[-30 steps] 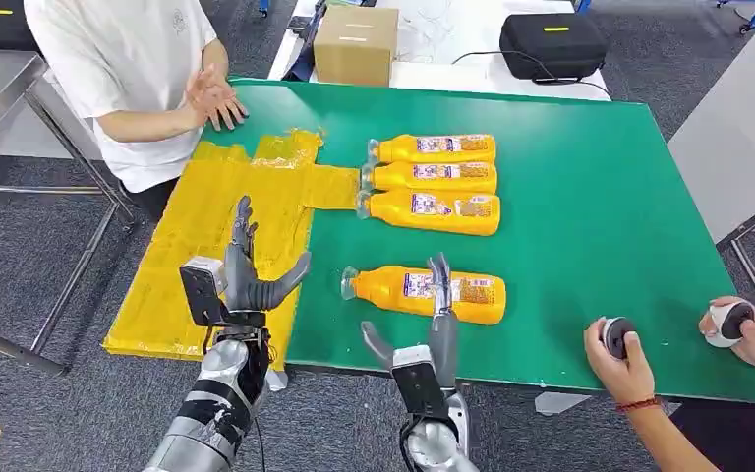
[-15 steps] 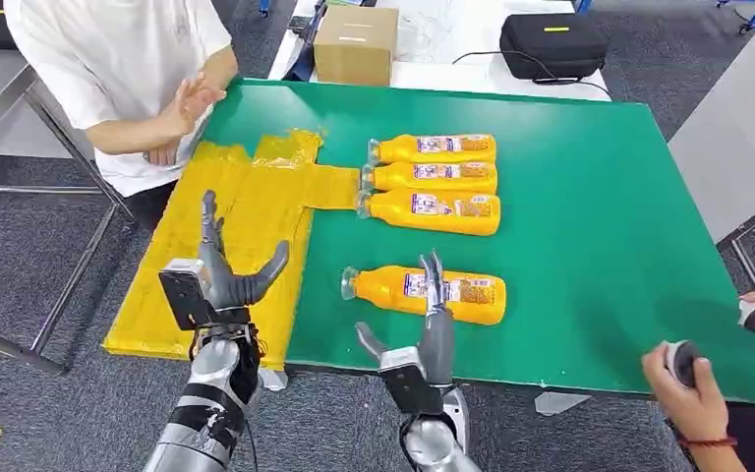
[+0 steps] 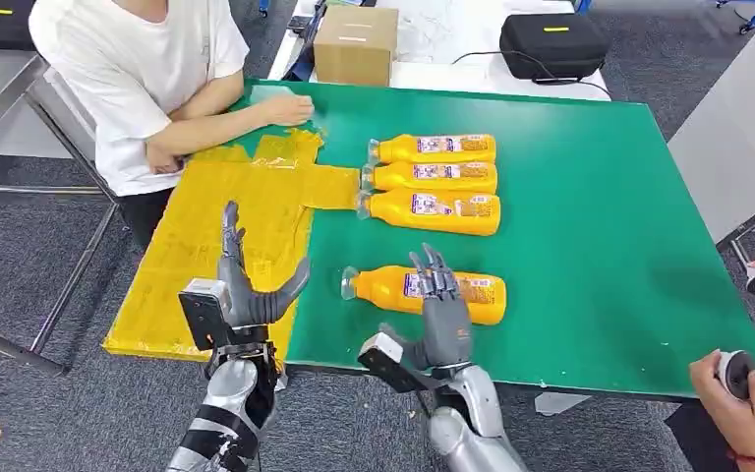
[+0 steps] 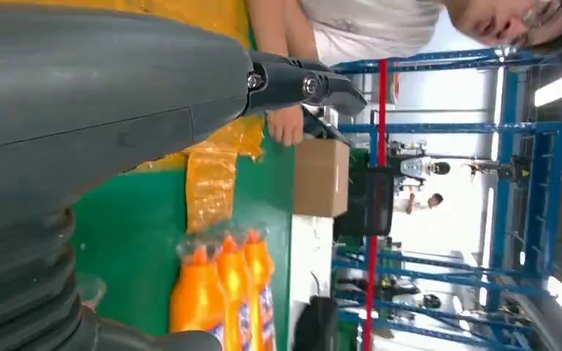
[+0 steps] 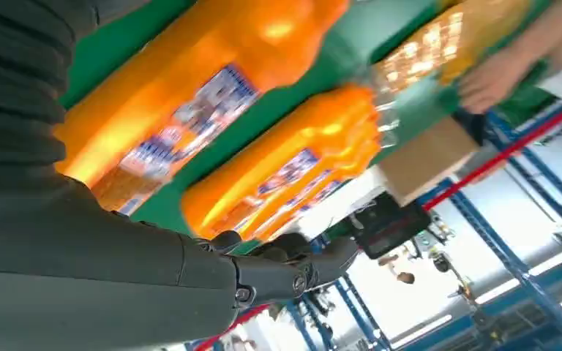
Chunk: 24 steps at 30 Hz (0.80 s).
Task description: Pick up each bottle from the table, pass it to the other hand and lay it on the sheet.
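Green counter (image 3: 600, 246) took up most of the head view, a worktop that put everything in front of both arms. Yellow sheet (image 3: 226, 226) lay flat across its left part, on the left arm's side, likely so the left hand could do the laying down after a handover. A person in a white shirt (image 3: 147, 69) leaned in at the far left edge with a hand (image 3: 290, 108) resting on the counter just beyond the sheet's far end.

Three bottles (image 3: 433, 182) lay on their sides in a tight row in the middle of the counter, touching one another, caps toward the sheet, waiting as stock. One more bottle (image 3: 423, 292), lying the same way, sat apart near the front edge, closest to the robot, so it read as the one being picked first.

Right hand (image 3: 437, 305) hovered over that near bottle's middle, fingers spread and pointing forward, holding nothing; whether the fingertips touched the bottle could not be told. Placed like that to close round the body, probably. Left hand (image 3: 246, 285) was raised over the sheet's front corner, fingers apart and empty, thumb toward the bottle, looking ready to receive.

Another person's hand (image 3: 742, 393) held a small controller (image 3: 737, 372) at the front right corner.
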{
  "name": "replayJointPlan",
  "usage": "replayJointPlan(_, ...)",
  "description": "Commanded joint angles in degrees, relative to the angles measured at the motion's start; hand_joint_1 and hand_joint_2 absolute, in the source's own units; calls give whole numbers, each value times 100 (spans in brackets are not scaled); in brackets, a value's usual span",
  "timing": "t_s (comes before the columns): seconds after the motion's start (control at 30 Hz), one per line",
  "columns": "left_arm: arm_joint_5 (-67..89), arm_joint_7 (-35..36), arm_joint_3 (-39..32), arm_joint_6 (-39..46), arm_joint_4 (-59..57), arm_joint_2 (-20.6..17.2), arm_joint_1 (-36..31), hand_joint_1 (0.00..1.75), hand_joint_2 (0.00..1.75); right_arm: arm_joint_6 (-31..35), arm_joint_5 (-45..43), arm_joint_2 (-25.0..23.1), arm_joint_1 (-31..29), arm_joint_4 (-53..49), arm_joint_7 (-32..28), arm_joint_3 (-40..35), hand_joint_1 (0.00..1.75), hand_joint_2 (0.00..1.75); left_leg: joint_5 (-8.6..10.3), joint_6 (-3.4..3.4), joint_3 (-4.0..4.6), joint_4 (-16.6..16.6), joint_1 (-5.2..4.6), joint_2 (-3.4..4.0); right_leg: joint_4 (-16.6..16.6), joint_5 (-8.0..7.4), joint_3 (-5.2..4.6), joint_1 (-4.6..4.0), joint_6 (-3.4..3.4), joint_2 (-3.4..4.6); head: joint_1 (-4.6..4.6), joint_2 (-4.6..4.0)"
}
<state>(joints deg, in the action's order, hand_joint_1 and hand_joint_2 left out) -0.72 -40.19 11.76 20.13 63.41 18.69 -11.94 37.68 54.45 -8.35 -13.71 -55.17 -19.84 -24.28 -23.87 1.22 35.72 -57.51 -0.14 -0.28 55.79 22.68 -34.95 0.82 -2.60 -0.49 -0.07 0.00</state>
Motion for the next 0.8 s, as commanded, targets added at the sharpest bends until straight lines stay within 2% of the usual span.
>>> replayJointPlan(0.03,-118,19,246,-165,24,23,40,0,175,-245,281,500,-648,588,260,164,0,175,-12,-7,-34,0,2,5,-2,10,33,-2,9,6,0,0)
replayJointPlan(0.3,-165,19,244,-231,-13,29,26,0,175,-266,386,492,-736,680,367,160,0,175,-20,-7,-42,-1,3,7,1,17,40,-4,9,9,0,0)
replayJointPlan(0.53,-332,19,34,-332,-244,123,-132,0,175,-1189,666,540,-1617,1797,952,190,0,175,-8,-5,-28,-1,1,13,1,3,24,-1,5,14,0,0)
replayJointPlan(0.7,-379,19,-6,-367,-379,131,-227,0,175,-1712,845,558,-2031,2207,1163,23,0,175,-8,-5,-29,-3,3,7,3,5,26,-3,6,7,0,0)
replayJointPlan(0.8,-388,19,-11,-367,-396,131,-236,0,175,-1737,867,564,-2055,2219,1181,4,0,175,-4,-3,-23,-2,1,8,2,1,19,-1,2,8,0,0)
